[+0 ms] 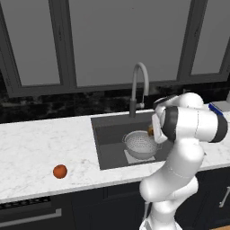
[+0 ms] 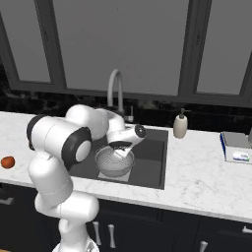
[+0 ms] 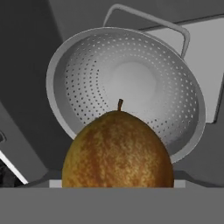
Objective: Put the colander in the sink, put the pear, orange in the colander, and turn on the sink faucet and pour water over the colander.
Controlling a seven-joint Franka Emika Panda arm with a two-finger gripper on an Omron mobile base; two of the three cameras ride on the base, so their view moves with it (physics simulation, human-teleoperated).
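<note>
hand view, pear (image 3: 117,151) at end effector, colander (image 3: 127,89) beyond

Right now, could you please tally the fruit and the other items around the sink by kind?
Fruit: 2, pear and orange
Colander: 1
Faucet: 1
Soap dispenser: 1
Total: 5

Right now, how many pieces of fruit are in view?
2. The pear is held at the claw above the colander in the sink. The orange lies on the counter left of the sink. None in the colander.
</note>
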